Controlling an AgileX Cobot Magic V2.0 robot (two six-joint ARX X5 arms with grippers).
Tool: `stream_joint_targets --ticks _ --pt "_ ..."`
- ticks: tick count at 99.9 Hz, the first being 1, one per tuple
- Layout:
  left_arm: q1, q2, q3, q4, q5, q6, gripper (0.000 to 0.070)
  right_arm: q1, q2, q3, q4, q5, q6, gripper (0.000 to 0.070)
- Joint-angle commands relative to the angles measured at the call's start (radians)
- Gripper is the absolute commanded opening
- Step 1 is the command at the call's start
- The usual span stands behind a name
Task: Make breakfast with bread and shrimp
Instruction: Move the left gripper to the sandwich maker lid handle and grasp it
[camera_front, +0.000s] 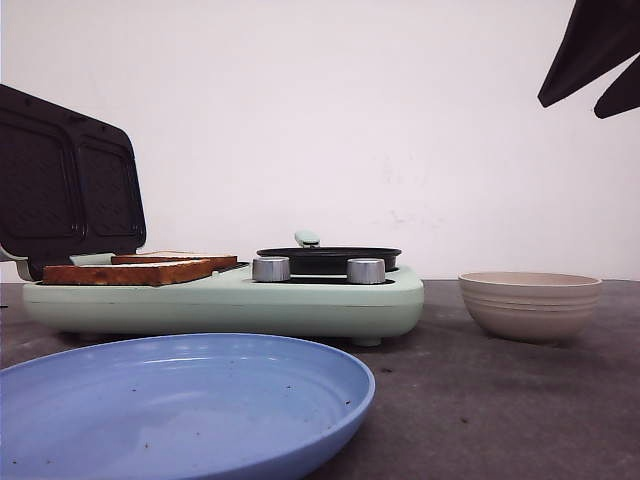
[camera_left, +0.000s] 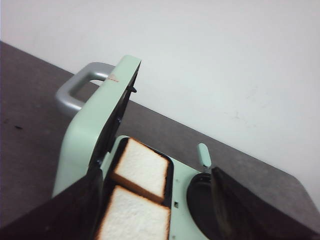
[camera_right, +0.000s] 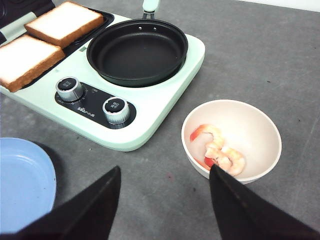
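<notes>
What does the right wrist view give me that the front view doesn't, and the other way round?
Only the right wrist view shows the shrimp lying inside the bowl, the empty inside of the pan, and the open right hand. Only the front view shows the top of the raised lid of the breakfast maker. Both show the two bread slices, the two knobs and the blue plate.
</notes>
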Motion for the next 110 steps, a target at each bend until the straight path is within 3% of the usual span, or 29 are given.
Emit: stream_joint_targets --ticks 1,28,56,110 --pt "0.033 0.053 0.043 0.011 0.045 -0.027 0.0348 0.004 0.004 0.004 0.007 0.000 0.013 0.0347" --pt "0.242 0.242 0.143 0.043 0.253 -0.088 0.0354 0.004 0.004 0.004 0.007 0.000 0.013 0.0347" --pt "0.441 0.407 0.151 0.207 0.512 -0.251 0.0354 0.004 0.004 0.004 0.019 0.000 0.014 0.0347" --pt "0.449 0.649 0.151 0.341 0.578 -0.266 0.0354 0.004 0.004 0.004 0.037 -0.001 0.022 0.0347"
